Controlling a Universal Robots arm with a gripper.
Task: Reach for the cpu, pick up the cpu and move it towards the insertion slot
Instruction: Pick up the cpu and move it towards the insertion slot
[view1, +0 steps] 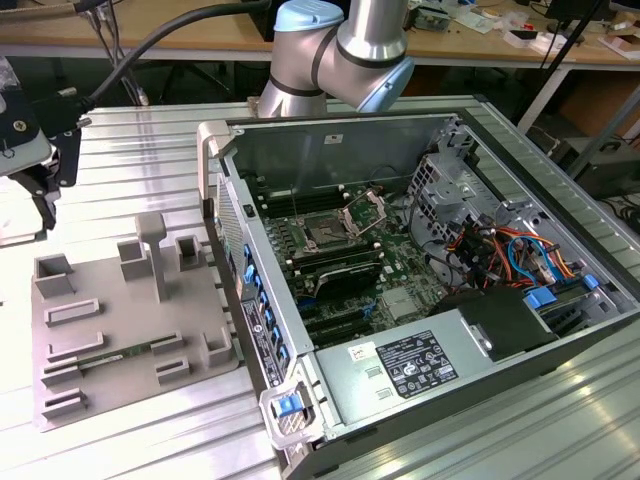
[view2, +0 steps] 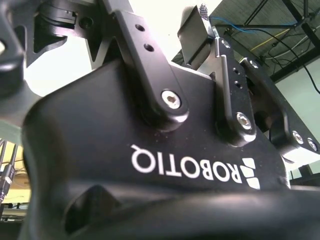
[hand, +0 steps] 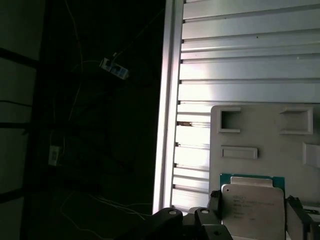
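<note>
1. The cpu (hand: 252, 202) sits between the two fingers of the gripper (hand: 254, 214) in the first wrist view. Its silvery top faces the camera, with a green edge along one side. The fingers press on opposite sides of the chip, so the pincer reads as closed on it, and it hangs above the grey tray (hand: 265, 125).
2. The step in hand is judged to be the carry towards the insertion slot (view1: 325, 237). Doing it well means holding the chip level, gripping by the edges alone (a flat part pinched on thin sides pivots easily), and taking a slow path that passes high over the wall of the computer case (view1: 330, 150).
3. The exterior view gives what the wrist cameras lack. The slot lies well apart from the gripper, inside the open case on the green board, and its retention frame (view1: 365, 210) is raised.
4. The first wrist view supplies the finger-to-chip contact and the slatted table (hand: 250, 60) under the tray. The second wrist view offers the gripper's black body and finger links from behind.
</note>
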